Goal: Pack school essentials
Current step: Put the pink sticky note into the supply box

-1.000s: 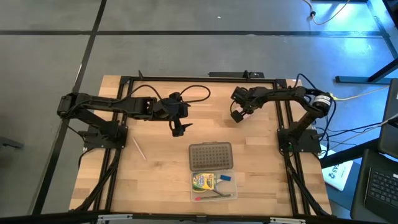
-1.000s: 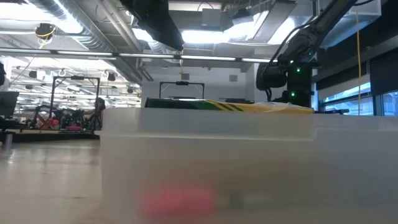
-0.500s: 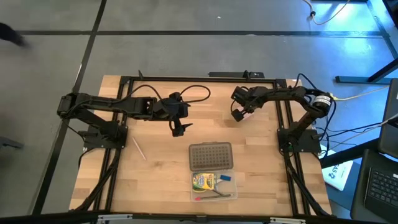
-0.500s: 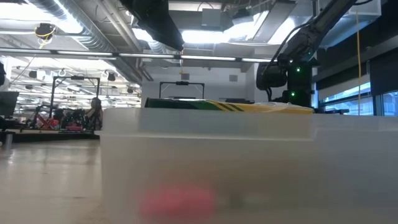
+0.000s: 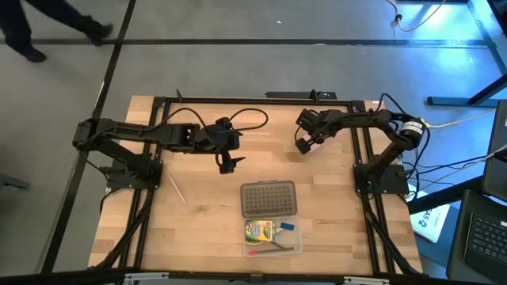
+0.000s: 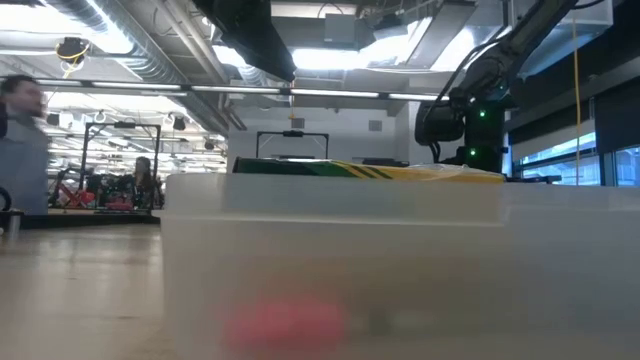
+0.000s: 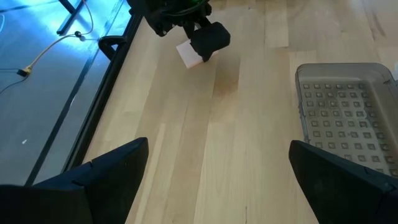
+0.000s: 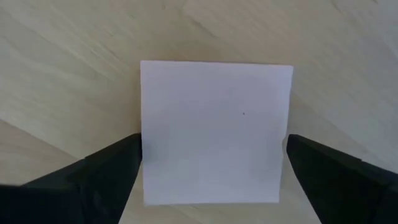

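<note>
The pale square pad [image 8: 216, 130] lies flat on the wood near the table's far right [image 7: 188, 54]. My right gripper [image 5: 302, 146] hangs over it pointing down, open, one finger [image 8: 102, 171] on either side of the pad. My left gripper [image 5: 227, 163] is open over bare wood at mid-table, touching nothing. The clear case [image 5: 272, 237] near the near edge holds the green-yellow crayon box [image 5: 258, 231], the blue eraser [image 5: 287, 226] and a red pencil [image 5: 265, 251]. A pale pencil [image 5: 177, 188] lies on the table to the left.
The grey dotted lid [image 5: 269, 199] lies flat just beyond the case, also seen in the left wrist view [image 7: 345, 118]. The case wall [image 6: 400, 270] fills the low view. A dark cable [image 5: 238, 119] loops near the far edge. A person [image 5: 47, 28] walks on the floor beyond.
Both arms and the task's things stay where they were. A person has walked into view on the floor beyond the table's far left corner.
</note>
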Controlling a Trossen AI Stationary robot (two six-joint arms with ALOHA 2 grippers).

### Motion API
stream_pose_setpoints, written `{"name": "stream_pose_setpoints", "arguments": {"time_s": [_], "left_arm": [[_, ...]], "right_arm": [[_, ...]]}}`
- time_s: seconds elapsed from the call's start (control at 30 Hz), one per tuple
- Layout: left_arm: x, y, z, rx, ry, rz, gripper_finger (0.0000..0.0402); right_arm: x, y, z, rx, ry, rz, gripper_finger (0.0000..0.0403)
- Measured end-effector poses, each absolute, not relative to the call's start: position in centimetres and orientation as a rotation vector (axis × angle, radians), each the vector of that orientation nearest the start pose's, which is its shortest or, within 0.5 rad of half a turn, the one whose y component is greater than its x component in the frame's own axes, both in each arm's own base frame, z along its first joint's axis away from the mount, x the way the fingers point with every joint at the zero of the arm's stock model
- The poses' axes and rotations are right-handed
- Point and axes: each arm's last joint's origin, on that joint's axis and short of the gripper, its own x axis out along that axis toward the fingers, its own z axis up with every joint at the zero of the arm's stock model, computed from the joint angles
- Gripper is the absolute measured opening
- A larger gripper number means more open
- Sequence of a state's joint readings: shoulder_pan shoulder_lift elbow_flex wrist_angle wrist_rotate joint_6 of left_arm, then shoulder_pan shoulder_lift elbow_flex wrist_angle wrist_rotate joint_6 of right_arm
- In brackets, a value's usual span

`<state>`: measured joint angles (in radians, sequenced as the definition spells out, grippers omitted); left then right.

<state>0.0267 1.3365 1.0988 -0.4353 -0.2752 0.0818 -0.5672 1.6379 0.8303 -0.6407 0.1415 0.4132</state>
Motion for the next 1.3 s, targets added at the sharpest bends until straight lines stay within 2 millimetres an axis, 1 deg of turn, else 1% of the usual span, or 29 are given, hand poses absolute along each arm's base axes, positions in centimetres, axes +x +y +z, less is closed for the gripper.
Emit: {"name": "stream_pose_setpoints", "arguments": {"time_s": [0.2,0.37,0.7,0.97,1.3], "left_arm": [[28.5,1.6,30.1,0.162,0.682,0.263,0.0383],[28.5,1.5,30.1,0.162,0.682,0.263,0.0383],[28.5,1.5,30.1,0.162,0.682,0.263,0.0383],[28.5,1.5,30.1,0.162,0.682,0.263,0.0383],[28.5,1.5,30.1,0.162,0.682,0.263,0.0383]], "right_arm": [[21.9,-14.6,13.6,0.632,1.314,-0.853,0.0398],[21.7,-14.9,13.5,0.671,1.304,-0.870,0.0398],[21.7,-14.9,13.5,0.653,1.307,-0.845,0.0398],[21.3,-15.5,13.4,0.716,1.296,-0.795,0.0398],[21.3,-15.7,13.4,0.738,1.286,-0.793,0.0397]]}}
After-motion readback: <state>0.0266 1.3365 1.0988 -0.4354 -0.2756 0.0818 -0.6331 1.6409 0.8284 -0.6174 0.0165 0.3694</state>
